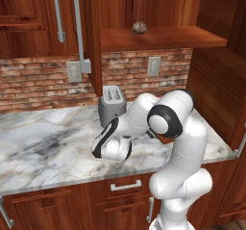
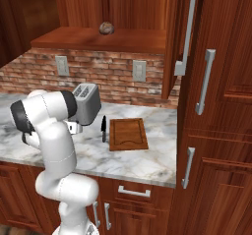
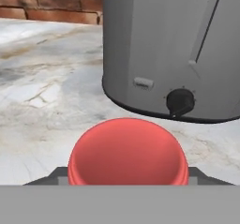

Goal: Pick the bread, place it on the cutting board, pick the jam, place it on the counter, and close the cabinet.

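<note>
The jam (image 3: 127, 153), a red jar, sits between the two dark fingertips of my gripper (image 3: 127, 177), which is shut on it low over the white marble counter (image 3: 42, 101), just in front of the toaster. The bread (image 1: 140, 27), a small brown bun, rests on the shelf of the open cabinet (image 1: 163, 37); the right base view shows the bread (image 2: 106, 28) too. The cutting board (image 2: 128, 133) lies bare on the counter (image 2: 147, 160) to the right of the toaster. The cabinet door (image 1: 94, 36) stands swung open.
A grey toaster (image 3: 173, 49) stands close ahead of the jar, against the brick wall. A black-handled knife (image 2: 103, 128) lies just left of the board. Tall cabinets (image 2: 216, 106) bound the counter on the right. Bare marble (image 1: 43, 142) stretches to the left.
</note>
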